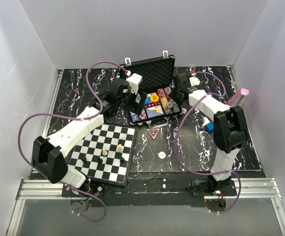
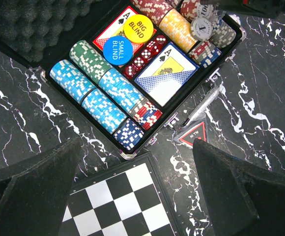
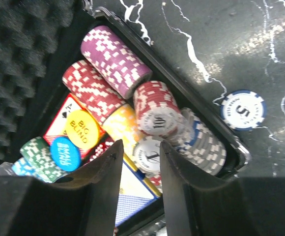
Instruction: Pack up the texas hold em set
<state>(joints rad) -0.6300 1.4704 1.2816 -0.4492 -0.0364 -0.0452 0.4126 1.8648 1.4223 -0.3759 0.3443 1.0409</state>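
The black case [image 1: 155,69] lies open at the table's middle back, foam lid [image 2: 24,24] raised. Its tray holds blue chip rows [image 2: 91,93], a card deck [image 2: 166,73], red dice [image 2: 145,54] and two blind buttons [image 2: 136,27]. My left gripper [image 2: 137,142] hangs wide open and empty over the case's near corner and the chessboard corner. My right gripper [image 3: 141,146] hovers over the tray's right end, its jaws apart around a tilted white chip [image 3: 146,155] lying on the stacks. A blue-and-white chip [image 3: 243,109] rests on the table outside the case.
A chessboard [image 1: 105,150] with a few pieces fills the near left. A red-edged triangular marker [image 2: 194,133] lies just in front of the case, with a small white disc [image 1: 161,155] nearer me. A pink metronome [image 1: 241,96] stands against the right wall.
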